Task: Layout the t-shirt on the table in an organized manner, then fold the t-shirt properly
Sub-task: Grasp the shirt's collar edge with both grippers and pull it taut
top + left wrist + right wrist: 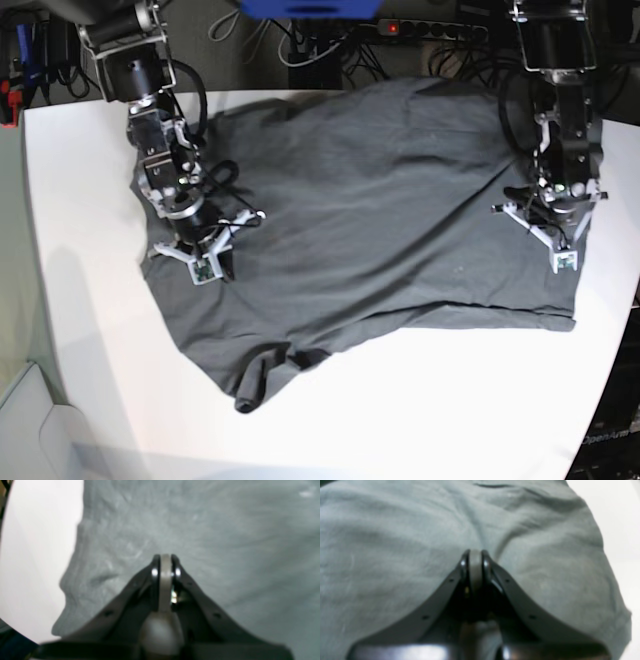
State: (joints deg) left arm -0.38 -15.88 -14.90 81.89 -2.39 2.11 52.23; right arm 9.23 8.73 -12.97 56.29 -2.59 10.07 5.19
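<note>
The dark grey t-shirt (370, 220) lies spread and rumpled across the white table (420, 400), with one sleeve (265, 375) bunched at the near left. My left gripper (548, 212) is shut, its tips (165, 556) raised over the t-shirt (225, 542) near its right edge, beside bare table (37, 555). A small white mark (306, 493) shows on the cloth. My right gripper (190, 228) is also shut, its tips (475, 552) on the t-shirt (395, 542) near its left edge, with table (620, 517) beside it. Whether either pinches fabric cannot be told.
Cables and a power strip (430, 28) run behind the table's far edge. A pale grey bin (20, 420) stands off the table at the near left. Bare tabletop lies along the left side (80, 200) and the whole front.
</note>
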